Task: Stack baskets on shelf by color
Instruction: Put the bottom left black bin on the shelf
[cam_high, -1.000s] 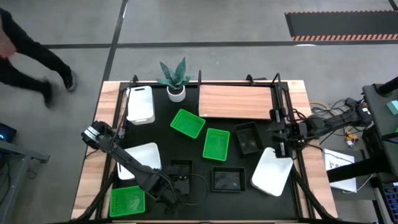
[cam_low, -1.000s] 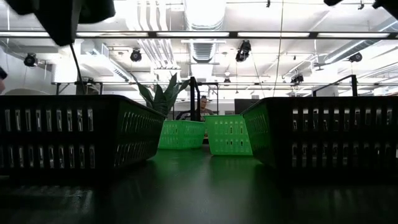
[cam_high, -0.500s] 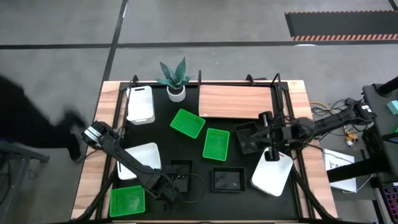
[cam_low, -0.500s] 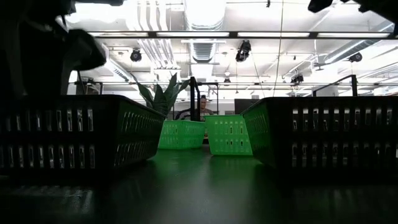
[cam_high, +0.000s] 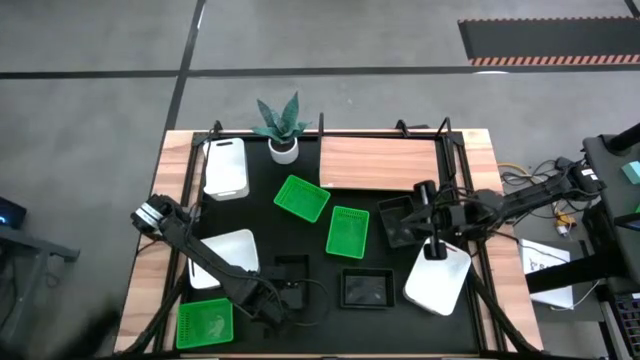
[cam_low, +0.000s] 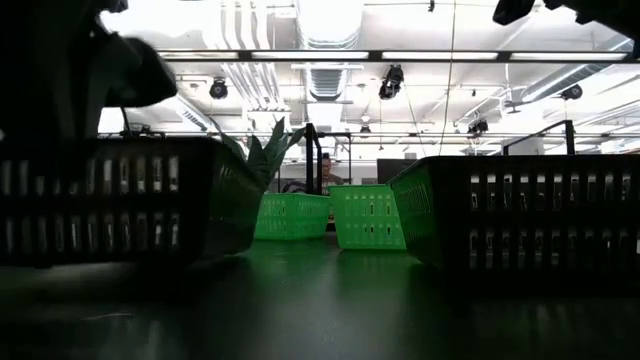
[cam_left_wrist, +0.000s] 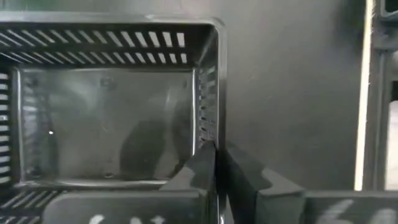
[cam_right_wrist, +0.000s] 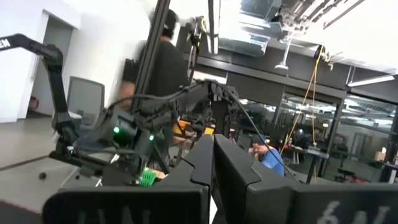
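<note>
**A:** Where is the left end effector (cam_left_wrist: 216, 163), and what has it got?

**B:** Its fingers are pinched on the side wall of a black basket (cam_left_wrist: 106, 112) at the near edge of the tabletop (cam_high: 310, 240), close to a corner. In the low view that basket (cam_low: 110, 200) sits tilted, one end off the surface.

**A:** How will it handle, do you think?

**B:** Light, I'd judge, thin slotted plastic. Stiff enough to carry by one wall, but held off-centre it will likely hang crooked and could twist in the grip. The rim near a corner looks the firmest hold.

**A:** And the right end effector (cam_high: 436, 232)?

**B:** Fingers together and gripping nothing, hovering over the right side between another black basket (cam_high: 398, 222) and a white basket (cam_high: 438, 280).

**A:** The rest?

**B:** A third black basket (cam_high: 366, 289) lies just beside the held one. Two green baskets (cam_high: 302, 198) sit mid-tabletop, a third at the near left corner. The shelf (cam_high: 378, 163) at the far edge is bare.
</note>
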